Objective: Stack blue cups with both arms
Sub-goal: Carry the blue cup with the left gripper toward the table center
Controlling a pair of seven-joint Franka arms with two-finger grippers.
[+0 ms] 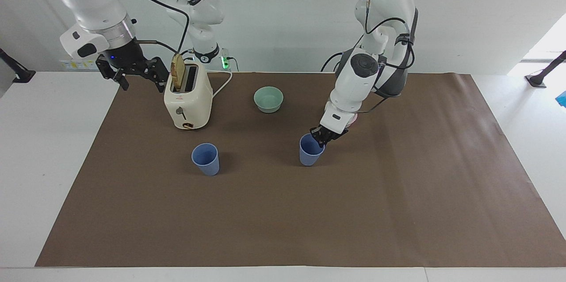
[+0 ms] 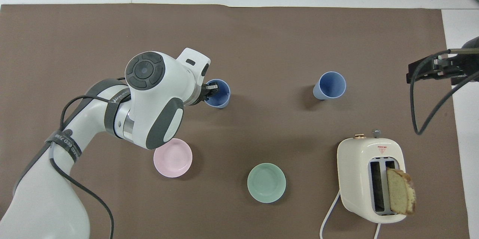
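Two blue cups stand upright on the brown mat. My left gripper (image 1: 321,137) is shut on the rim of one blue cup (image 1: 310,151), one finger inside and one outside; it also shows in the overhead view (image 2: 217,94) with the left gripper (image 2: 209,91). This cup rests on the mat. The other blue cup (image 1: 205,158) stands free toward the right arm's end, also seen from overhead (image 2: 330,85). My right gripper (image 1: 132,72) waits open and empty in the air beside the toaster, at the mat's edge (image 2: 434,70).
A cream toaster (image 1: 188,100) with a bread slice (image 1: 178,72) in one slot stands nearer to the robots than the free cup. A mint-green bowl (image 2: 266,182) and a pink bowl (image 2: 173,157) lie nearer to the robots than the held cup.
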